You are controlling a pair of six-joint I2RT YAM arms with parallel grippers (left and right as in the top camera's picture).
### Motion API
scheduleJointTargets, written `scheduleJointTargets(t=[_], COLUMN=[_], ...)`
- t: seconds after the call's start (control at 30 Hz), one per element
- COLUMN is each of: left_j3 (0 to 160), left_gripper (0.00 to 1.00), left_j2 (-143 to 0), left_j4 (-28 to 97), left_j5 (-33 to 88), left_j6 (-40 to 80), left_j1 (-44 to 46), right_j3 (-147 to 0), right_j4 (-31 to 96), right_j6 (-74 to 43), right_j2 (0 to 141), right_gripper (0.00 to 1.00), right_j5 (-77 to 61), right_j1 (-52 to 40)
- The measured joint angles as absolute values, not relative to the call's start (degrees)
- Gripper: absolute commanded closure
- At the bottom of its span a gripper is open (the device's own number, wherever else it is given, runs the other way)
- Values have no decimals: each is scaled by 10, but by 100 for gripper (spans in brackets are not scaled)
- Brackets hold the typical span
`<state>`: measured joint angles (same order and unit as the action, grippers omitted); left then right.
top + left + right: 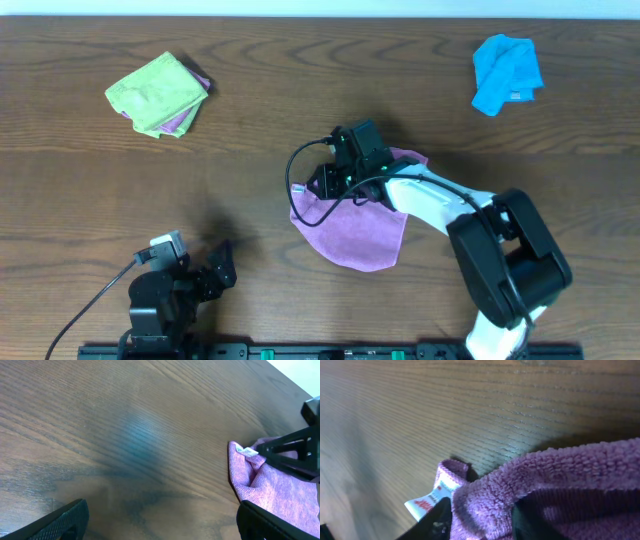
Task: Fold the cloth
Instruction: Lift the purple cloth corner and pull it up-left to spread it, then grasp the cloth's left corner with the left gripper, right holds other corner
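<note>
The purple cloth (355, 232) lies partly folded in the middle of the table. My right gripper (335, 182) is shut on its left edge, pinching a fold of it (485, 510) next to the small white tag (425, 504). The cloth also shows in the left wrist view (270, 487) with its tag (246, 451) and the right gripper beside it. My left gripper (215, 268) is open and empty near the front left of the table, its fingertips (160, 522) apart over bare wood.
A lime-green cloth (155, 92) on top of a purple one lies at the back left. A bright blue cloth (506, 72) lies crumpled at the back right. The right arm (450, 205) reaches over the cloth's right side.
</note>
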<state>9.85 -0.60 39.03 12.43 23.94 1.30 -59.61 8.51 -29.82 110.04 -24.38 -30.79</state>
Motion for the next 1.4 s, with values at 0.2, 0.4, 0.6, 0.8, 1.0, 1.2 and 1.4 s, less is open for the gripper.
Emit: scheduleJointTargets(t=[0.2, 0.4, 0.6, 0.8, 1.0, 1.2, 1.4], left_j3=[98, 98, 98, 98, 98, 98, 98], left_gripper=[5, 4, 5, 5, 5, 5, 5], left_j2=[-6, -6, -6, -6, -6, -6, -6], left_j4=[390, 390, 390, 390, 390, 390, 392], left_j5=[124, 124, 124, 124, 124, 124, 124], left_j6=[239, 239, 239, 239, 239, 239, 239], left_j1=[13, 13, 13, 13, 13, 13, 13], right_j3=[-596, -605, -695, -759, -761, -761, -761], right_j4=[51, 26, 22, 23, 32, 35, 87], right_j6=[-299, -297, -278, -258, -251, -248, -255], right_j2=[1103, 1103, 1103, 1103, 1103, 1103, 1100], right_gripper=[99, 99, 99, 99, 62, 9, 1], right_j5=[-242, -256, -260, -216, -148, -91, -126], right_j1=[-316, -317, -317, -314, -282, -246, -237])
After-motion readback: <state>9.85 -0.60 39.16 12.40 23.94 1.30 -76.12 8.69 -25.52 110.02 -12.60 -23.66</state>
